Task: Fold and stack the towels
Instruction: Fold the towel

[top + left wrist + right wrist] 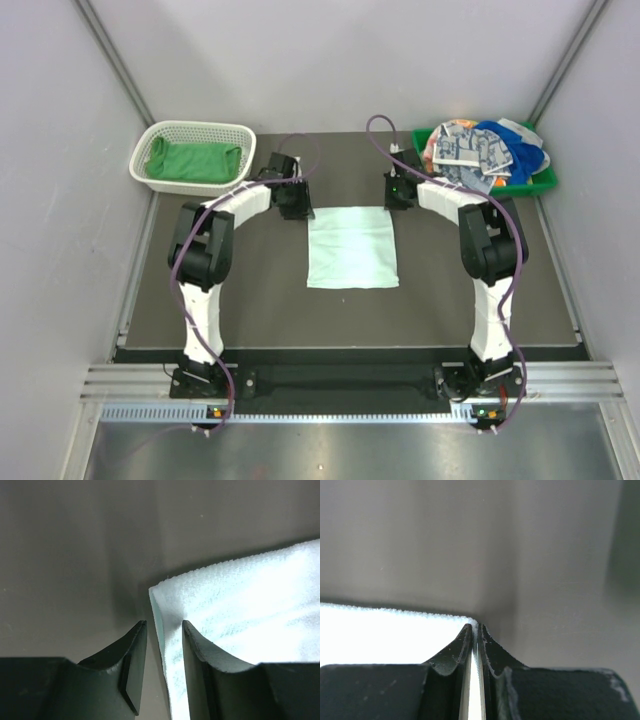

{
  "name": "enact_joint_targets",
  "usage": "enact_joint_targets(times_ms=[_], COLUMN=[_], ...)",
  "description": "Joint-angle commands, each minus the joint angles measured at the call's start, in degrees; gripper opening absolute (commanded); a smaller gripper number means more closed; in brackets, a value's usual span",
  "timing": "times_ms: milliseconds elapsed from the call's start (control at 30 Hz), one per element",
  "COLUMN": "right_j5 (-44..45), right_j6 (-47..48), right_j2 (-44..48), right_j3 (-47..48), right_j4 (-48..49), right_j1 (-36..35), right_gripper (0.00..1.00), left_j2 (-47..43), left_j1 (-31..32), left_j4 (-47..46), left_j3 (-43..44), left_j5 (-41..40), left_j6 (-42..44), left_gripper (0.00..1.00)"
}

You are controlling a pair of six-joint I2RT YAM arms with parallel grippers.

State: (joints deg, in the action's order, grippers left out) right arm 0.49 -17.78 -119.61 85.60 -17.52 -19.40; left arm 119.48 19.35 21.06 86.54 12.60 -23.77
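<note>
The mint towel lies flat on the worktop as a near-square. The left end effector sits at the towel's far left corner with its jaws parted. The towel's left edge runs through the gap between them, clear of the right finger, and is not pinched. The right end effector is at the towel's far right corner, with its jaws closed on a thin edge of the cloth. Beyond the mint towel to the left, a green towel lies in a basket. Beyond it to the right, a heap of towels fills a tray.
</note>
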Motion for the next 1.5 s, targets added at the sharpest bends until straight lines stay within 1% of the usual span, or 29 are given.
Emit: enact_joint_targets(times_ms=[0, 133, 300, 600, 767, 867, 900, 967, 1033, 1133, 1200, 1233, 1300, 1433, 1467], right_j5=[-0.23, -0.23, -0.32, -0.23, -0.23, -0.23, -0.14, -0.23, -0.23, -0.23, -0.23, -0.32, -0.23, -0.23, -1.62], right_j6=[-0.33, -0.32, -0.32, -0.32, -0.32, -0.50, -0.41, -0.41, -0.32, -0.24, -0.15, -0.15, 0.03, 0.03, 0.03], right_j2=[3.69, 4.12, 4.56, 5.00, 5.27, 5.35, 5.35, 5.35, 5.35, 5.18, 5.09, 5.09, 5.00, 4.92, 4.83], right_j3=[1.76, 1.41, 0.97, 0.27, 0.00, -0.17, -0.26, -0.35, -0.44, -0.52, -0.70, -0.70, -0.70, -0.61, -0.61], right_j4=[2.14, 2.14, 2.40, 2.66, 2.84, 3.02, 3.02, 3.10, 3.10, 3.19, 3.28, 3.45, 3.54, 4.42, 5.21], right_j1=[-0.73, -0.64, -0.64, -0.64, -0.64, -0.73, -0.73, -0.64, -0.73, -0.73, -0.73, -0.64, -0.64, -0.73, -0.64], right_gripper=[0.07, 0.07, 0.07, 0.07, 0.08, 0.07, 0.07, 0.07, 0.07, 0.07, 0.07, 0.07, 0.07, 0.07, 0.06], left_j2=[1.36, 3.30, 4.00, 5.06, 5.41, 5.85, 6.20, 6.46, 6.82, 6.99, 7.17, 7.17, 7.08, 7.26, 7.26], left_j1=[0.68, 1.30, 1.56, 1.65, 1.74, 1.65, 1.74, 1.65, 1.65, 1.65, 1.56, 1.56, 1.48, 1.21, 1.13], left_j4=[1.44, 1.79, 0.13, -2.51, -2.69, -3.04, -3.04, -3.22, -3.48, -4.45, -5.15, -5.24, -5.85, -6.91, -7.08], left_j3=[2.92, 3.90, 3.63, 1.70, 1.70, 1.96, 2.14, 2.40, 2.49, 2.40, 2.40, 2.49, 2.84, 4.50, 4.86], left_j5=[-2.40, -5.12, -7.85, -9.17, -9.70, -9.52, -9.00, -8.56, -7.68, -6.89, -6.36, -6.19, -5.92, -6.01, -6.01], left_j6=[1.09, 0.57, -0.40, -0.40, -0.22, -0.05, 0.13, 0.21, 0.30, 0.39, 0.48, 0.57, 0.74, 1.27, 1.18], left_gripper=[0.38, 0.36, 0.33, 0.31, 0.30, 0.28, 0.25, 0.23, 0.15, 0.08, 0.07, 0.04, 0.00, 0.00, 0.00])
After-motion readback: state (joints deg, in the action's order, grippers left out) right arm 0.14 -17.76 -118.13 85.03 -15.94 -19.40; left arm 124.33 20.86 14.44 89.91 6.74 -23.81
